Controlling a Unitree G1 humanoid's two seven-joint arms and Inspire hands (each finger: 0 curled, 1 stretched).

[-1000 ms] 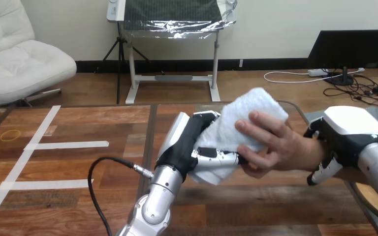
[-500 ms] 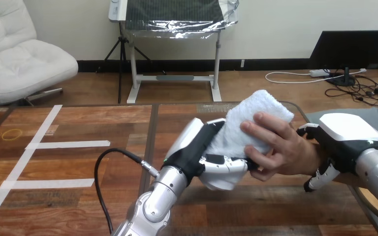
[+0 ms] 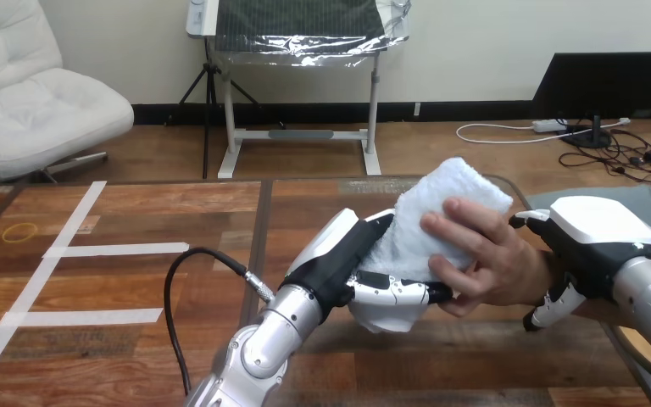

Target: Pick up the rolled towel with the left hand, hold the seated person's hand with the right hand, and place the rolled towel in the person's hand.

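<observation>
The left hand grips the rolled white towel above the table, fingers curled round it. The person's hand clasps the towel too. The right hand is open at the person's wrist.

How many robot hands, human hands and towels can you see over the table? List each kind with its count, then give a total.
Robot hands: 2 (left hand, right hand)
Person's hand: 1
Rolled towel: 1
Total: 4
</observation>
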